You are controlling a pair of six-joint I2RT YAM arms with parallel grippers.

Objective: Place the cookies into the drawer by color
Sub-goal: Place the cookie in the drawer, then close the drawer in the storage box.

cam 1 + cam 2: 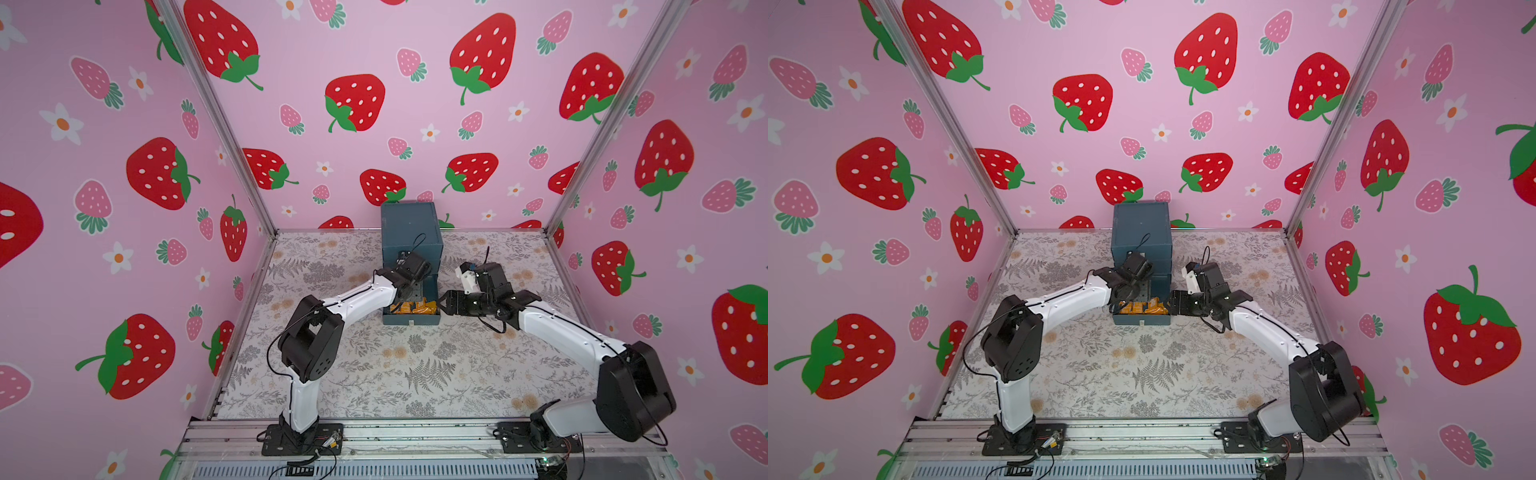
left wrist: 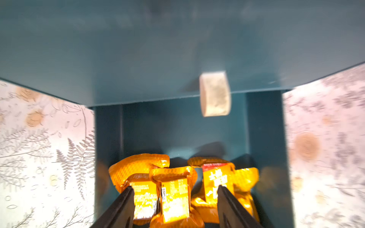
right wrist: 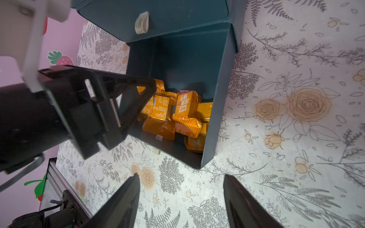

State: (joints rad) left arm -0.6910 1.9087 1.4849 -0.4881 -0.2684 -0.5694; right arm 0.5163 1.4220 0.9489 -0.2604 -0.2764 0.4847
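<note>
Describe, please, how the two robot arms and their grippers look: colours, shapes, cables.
Both the left arm and the right arm have smooth white link shells and bulky black joint housings, on black base plates. Thin black cables loop outside along them. The left gripper and the right gripper have black, tapering fingers. A white bracket sits at the right wrist.

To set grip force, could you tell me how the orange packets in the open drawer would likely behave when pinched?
The orange packets have glossy, crinkled wrappers, so they are probably light and somewhat slippery. The foil would likely dent when squeezed. Piled loosely in the drawer, neighbours may shift.
</note>
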